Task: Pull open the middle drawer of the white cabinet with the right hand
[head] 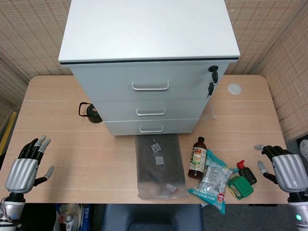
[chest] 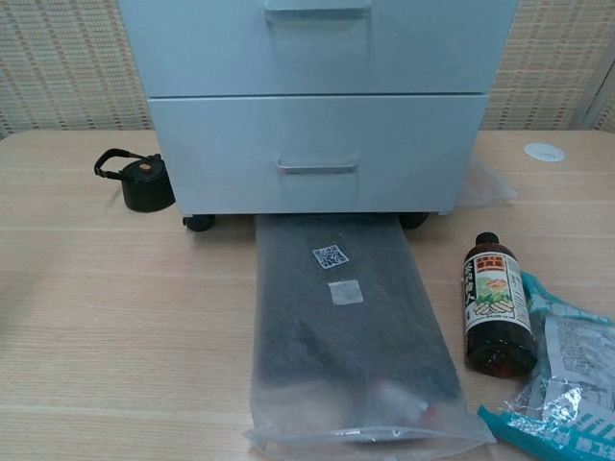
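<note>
Wooden bench across most of head view, woven wall panels behind. White cabinet at upper centre, standing on bench, three drawers stacked down its front, all flush. Middle drawer at centre of frame, closed, its handle a pale bar on the drawer front; nothing touching it. Keys hanging from lock at right end of top drawer front. In chest view, cabinet front fills the top, small dark casters showing beneath.

Dark flat bag in clear plastic lying lengthwise just in front of cabinet, centre bottom, white labels near its upper end. Crinkled teal-and-white snack packet at lower right, beside a brown bottle lying with cap toward cabinet. Green container just right of packet, small black-and-red item above it. Small black kettle at left of cabinet base, looped handle up. White disc on bench right of cabinet.

Left hand at lower left, over bench edge, fingers apart, empty. Right hand at lower right, fingers spread, empty, well apart from cabinet. Neither hand in chest view.
</note>
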